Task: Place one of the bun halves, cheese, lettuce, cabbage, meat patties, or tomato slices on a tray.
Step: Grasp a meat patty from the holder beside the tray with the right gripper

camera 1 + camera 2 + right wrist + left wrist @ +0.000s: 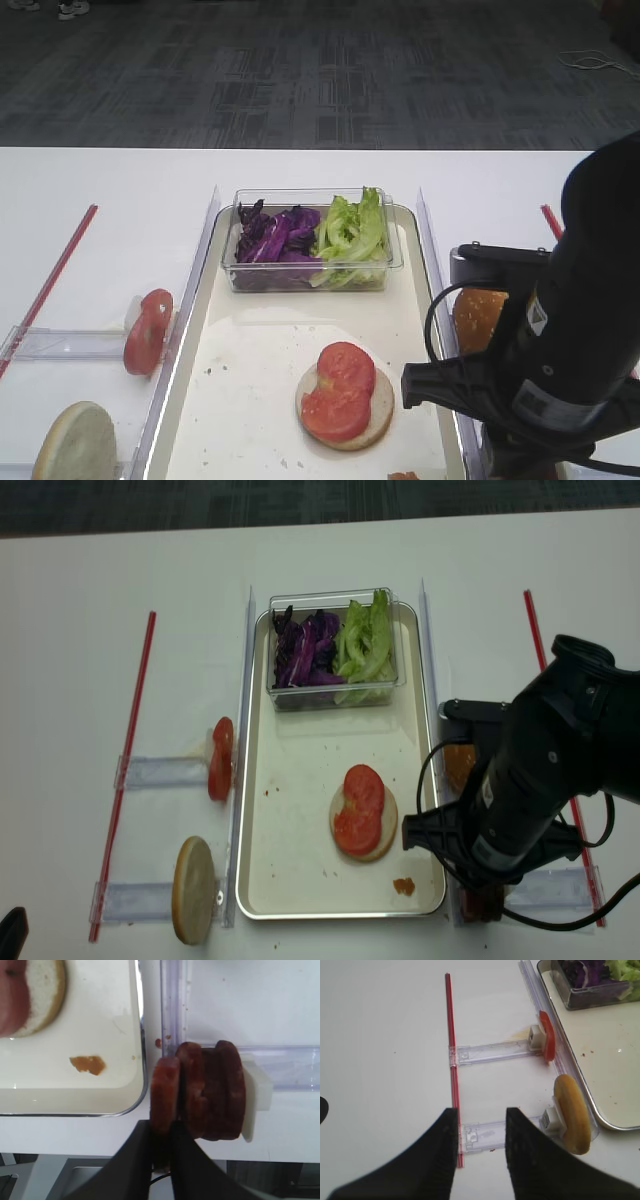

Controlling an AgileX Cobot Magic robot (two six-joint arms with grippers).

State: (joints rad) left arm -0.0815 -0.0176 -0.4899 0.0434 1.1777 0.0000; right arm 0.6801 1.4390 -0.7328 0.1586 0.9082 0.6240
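Several meat patties [217,1092] stand on edge in a clear holder just right of the tray [75,1095]. My right gripper [162,1132] is shut on the leftmost patty [165,1090], one finger on each face. On the tray [290,880] lies a pale bun half [378,840] with two tomato slices [360,805] on top. The lettuce [352,232] and cabbage [277,238] share a clear tub at the tray's far end. My left gripper [481,1125] hangs open over the table left of the tray, holding nothing. No cheese shows.
Left of the tray, clear holders carry a tomato slice [547,1035] and a bun half [572,1112] on edge. A seeded bun [478,315] stands to the right. Red strips [125,770] mark both sides. A sauce smear [87,1064] lies near the tray's corner.
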